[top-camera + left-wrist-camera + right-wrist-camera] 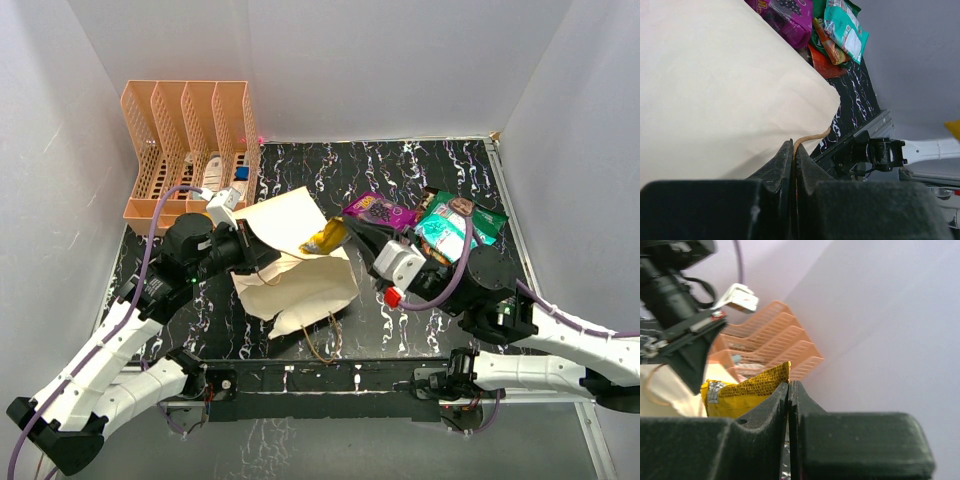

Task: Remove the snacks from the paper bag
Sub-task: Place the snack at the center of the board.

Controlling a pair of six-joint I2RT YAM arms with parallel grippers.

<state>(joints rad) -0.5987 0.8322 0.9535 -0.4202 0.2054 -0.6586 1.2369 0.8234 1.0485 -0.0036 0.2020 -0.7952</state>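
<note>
From above, I see my left gripper (pixel 255 252) pinched on the bag (pixel 300 285) mid-table. My right gripper (pixel 345 235) is clamped on a yellow packet (pixel 325 240) just beside the bag, with a purple packet (pixel 380 211) and a green packet (pixel 462 224) piled further right. Only the left wrist view shows the cord (pixel 810 137) emerging between the closed fingers and a red packet (pixel 823 66) under the pile, while the right wrist view shows the rack (pixel 775 347) behind the yellow packet.

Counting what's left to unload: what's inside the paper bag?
A yellow packet is already out of the paper bag, pinched in the right gripper. The paper covers the inside, so other snacks there cannot be seen.
</note>
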